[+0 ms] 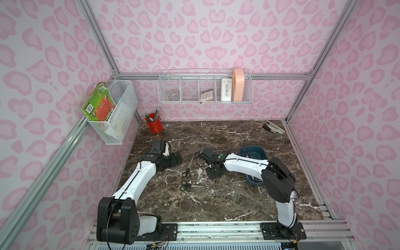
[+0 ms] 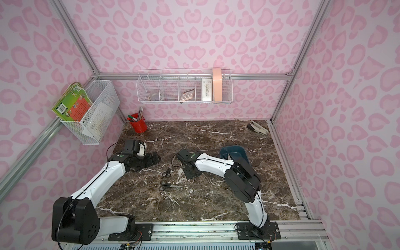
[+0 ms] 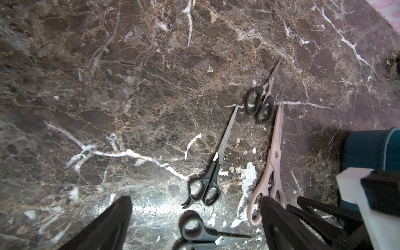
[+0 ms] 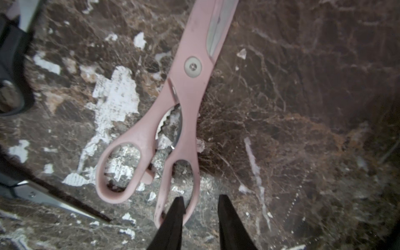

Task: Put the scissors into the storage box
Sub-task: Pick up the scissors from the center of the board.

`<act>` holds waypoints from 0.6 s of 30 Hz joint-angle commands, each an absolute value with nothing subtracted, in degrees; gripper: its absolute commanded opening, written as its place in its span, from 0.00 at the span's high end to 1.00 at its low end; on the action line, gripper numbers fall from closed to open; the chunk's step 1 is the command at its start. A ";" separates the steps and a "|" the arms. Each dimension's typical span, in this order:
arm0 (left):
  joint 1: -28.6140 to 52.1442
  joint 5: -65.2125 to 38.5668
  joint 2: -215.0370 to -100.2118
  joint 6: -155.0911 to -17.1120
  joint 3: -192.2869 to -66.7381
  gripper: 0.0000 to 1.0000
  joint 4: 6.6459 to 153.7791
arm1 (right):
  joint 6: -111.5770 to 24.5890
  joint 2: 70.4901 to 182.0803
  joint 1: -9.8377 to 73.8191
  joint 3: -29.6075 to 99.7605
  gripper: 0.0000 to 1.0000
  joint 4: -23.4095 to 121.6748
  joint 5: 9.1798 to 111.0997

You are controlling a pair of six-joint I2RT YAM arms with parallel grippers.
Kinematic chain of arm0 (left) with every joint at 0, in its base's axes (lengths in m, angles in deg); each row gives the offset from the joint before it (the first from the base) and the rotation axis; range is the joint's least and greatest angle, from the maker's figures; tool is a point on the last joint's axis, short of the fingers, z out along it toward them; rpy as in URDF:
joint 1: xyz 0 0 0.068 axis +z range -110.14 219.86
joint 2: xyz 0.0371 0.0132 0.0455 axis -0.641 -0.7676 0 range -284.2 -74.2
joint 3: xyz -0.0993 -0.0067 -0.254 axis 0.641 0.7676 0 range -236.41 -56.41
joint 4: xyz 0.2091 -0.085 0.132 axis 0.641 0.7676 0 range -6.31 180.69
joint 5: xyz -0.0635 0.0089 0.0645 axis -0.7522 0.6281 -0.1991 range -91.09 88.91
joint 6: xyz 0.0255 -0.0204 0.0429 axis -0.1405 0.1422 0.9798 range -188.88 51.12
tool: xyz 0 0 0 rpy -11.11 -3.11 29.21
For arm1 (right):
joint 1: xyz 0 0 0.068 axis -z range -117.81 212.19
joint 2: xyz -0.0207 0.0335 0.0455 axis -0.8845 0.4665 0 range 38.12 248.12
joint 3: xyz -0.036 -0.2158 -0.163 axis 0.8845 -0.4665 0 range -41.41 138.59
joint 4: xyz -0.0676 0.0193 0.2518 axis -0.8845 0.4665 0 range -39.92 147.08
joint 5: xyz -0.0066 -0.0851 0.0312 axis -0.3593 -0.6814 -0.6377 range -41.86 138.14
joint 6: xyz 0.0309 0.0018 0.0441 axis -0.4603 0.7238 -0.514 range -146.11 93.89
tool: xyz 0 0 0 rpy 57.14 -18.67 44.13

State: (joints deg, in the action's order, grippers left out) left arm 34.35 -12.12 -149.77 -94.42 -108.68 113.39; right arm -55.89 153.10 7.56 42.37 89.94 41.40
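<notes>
A pale pink pair of scissors point(image 4: 186, 86) lies flat on the marble table. My right gripper point(image 4: 202, 207) hangs over its handle end, open, with one fingertip point(image 4: 177, 207) over the smaller handle loop and the loop's rim in the gap. In both top views the gripper point(image 1: 211, 176) points down at this pair point(image 1: 203, 174). Three black-handled scissors point(image 3: 213, 173) point(image 3: 260, 104) point(image 3: 194, 230) lie loose nearby. My left gripper point(image 3: 197, 201) is open and empty, low over the table to their left point(image 1: 175, 159). The teal storage box point(image 1: 263, 151) sits to the right, partly hidden by my right arm.
A red pen cup point(image 1: 154, 126) stands at the back left and a grey-white stapler point(image 1: 273, 127) at the back right. White wire baskets point(image 1: 118, 112) point(image 1: 205, 89) hang on the left and back walls. Aluminium frame rails border the table.
</notes>
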 commanded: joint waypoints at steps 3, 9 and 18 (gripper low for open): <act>34.49 -12.25 -149.78 -93.62 -109.29 0.02 113.94 | -56.83 152.86 6.88 42.68 0.69 89.52 42.01; 34.42 -12.25 -149.52 -93.75 -108.78 0.02 113.94 | -56.87 153.76 7.67 40.40 0.70 87.38 43.36; 34.43 -12.04 -149.43 -93.75 -108.72 0.02 114.02 | -57.01 154.51 8.20 38.52 0.74 85.33 44.99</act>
State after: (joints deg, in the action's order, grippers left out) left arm 34.39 -12.12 -149.77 -94.22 -108.85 113.74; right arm -56.39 153.78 8.26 38.70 86.46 43.54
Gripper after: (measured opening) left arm 0.976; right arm 0.266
